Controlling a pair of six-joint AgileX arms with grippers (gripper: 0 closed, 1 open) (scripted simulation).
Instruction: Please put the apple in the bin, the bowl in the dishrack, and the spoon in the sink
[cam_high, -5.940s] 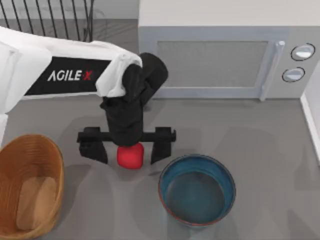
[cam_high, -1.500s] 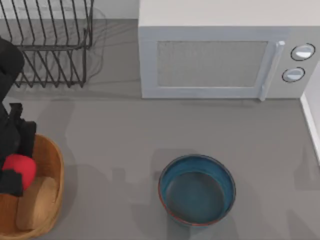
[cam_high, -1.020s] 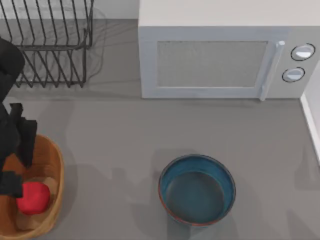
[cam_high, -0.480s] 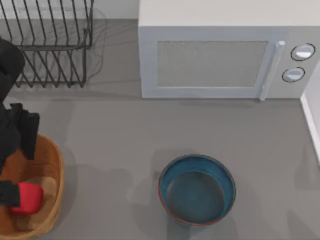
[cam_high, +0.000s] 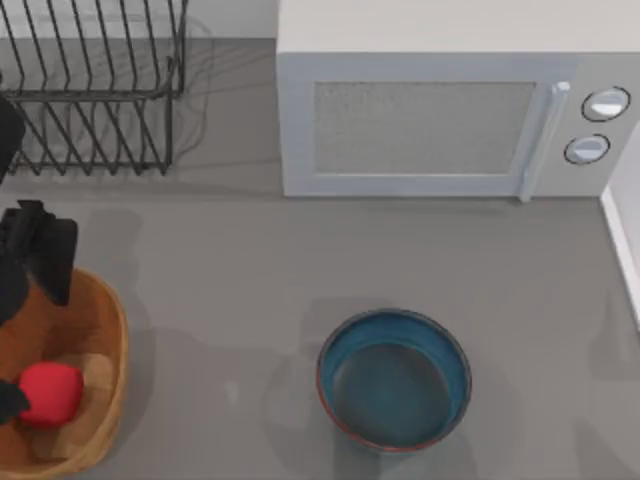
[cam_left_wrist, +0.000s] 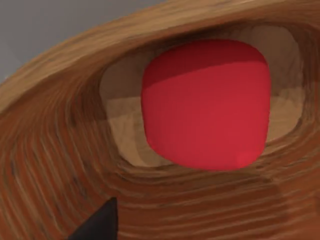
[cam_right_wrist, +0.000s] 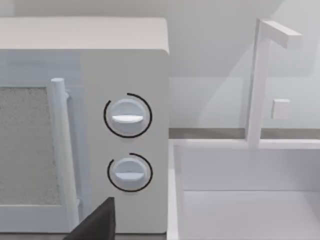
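The red apple (cam_high: 50, 393) lies inside the wicker bin (cam_high: 108, 330) at the table's front left, free of any grip. My left gripper (cam_high: 22, 325) hovers over the bin, open, with one finger (cam_high: 45, 255) above the bin's far rim. In the left wrist view the apple (cam_left_wrist: 205, 105) rests on the bin's floor, ringed by the ribbed wall (cam_left_wrist: 60, 165). The teal bowl (cam_high: 394, 380) stands upright at the front centre. At the back left is the black dishrack (cam_high: 100, 100). The white sink (cam_right_wrist: 250, 210) shows beside the microwave. The spoon is out of view.
A light grey microwave (cam_high: 450, 100) fills the back centre and right, with its dials (cam_right_wrist: 127, 116) close in the right wrist view. The sink's edge (cam_high: 625, 230) runs along the right side. My right arm is parked off to the right, facing the microwave and a white faucet (cam_right_wrist: 257, 80).
My left gripper carried the apple from the table's middle to the bin, opened and let it drop in. The apple now rests there and the gripper has drawn back slightly.
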